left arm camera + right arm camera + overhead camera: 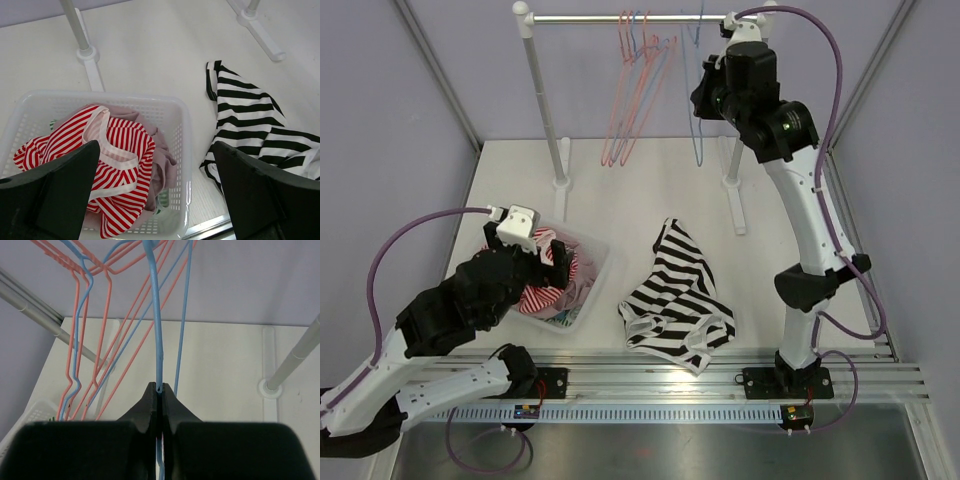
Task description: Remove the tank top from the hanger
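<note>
Left gripper (532,252) hangs wide open over the white basket (608,262), while the right gripper (702,98) is up at the rail (610,18); the black-and-white striped tank top (678,300) lies crumpled on the table (620,200). From the left wrist, a red-striped top (120,150) fills the basket. From the right wrist, the jaws pinch 1 blue hanger (159,340).

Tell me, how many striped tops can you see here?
2. A black-and-white striped tank top lies on the table; a red-and-white striped top sits in the white basket beside it, atop other clothes that may hide more.
</note>
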Robot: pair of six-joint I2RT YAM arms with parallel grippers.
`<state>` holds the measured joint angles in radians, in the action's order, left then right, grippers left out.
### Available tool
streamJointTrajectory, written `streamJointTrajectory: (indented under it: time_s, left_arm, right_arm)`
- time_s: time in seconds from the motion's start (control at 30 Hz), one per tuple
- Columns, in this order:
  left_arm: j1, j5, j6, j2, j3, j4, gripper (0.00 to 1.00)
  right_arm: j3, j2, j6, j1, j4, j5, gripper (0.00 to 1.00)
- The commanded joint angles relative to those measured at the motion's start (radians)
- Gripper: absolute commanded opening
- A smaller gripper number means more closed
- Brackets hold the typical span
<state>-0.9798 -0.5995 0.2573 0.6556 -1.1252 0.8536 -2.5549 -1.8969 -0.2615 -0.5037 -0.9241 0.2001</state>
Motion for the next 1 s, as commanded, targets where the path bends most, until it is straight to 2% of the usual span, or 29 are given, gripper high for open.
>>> streamJointTrajectory:
  time_s: [0.0, 0.1, 0.23, 0.47, 0.97]
  left_arm:
    - [0.010, -0.077, -0.030, -0.019, 0.042, -0.094, 0.99]
    - [0.030, -0.069, -0.035, -0.030, 0.064, -0.099, 0.99]
    - [0.050, -0.042, -0.047, -0.039, 0.087, -0.116, 0.99]
    - [0.177, 0.120, -0.061, -0.037, 0.111, -0.162, 0.99]
    - [0.220, 0.182, -0.067, -0.042, 0.120, -0.172, 0.99]
  right_arm:
    - [-0.119, -0.076, 0.008, -0.021, -0.016, 0.068, 0.00]
    - [-0.178, -0.134, 0.007, -0.024, 0.011, 0.078, 0.00]
    - [-0.180, -0.174, -0.001, -0.024, 0.080, 0.062, 0.00]
    - [-0.205, -0.274, -0.025, -0.032, 0.120, 0.071, 0.00]
    - [-0.168, -0.292, -0.015, -0.095, 0.160, 0.084, 0.00]
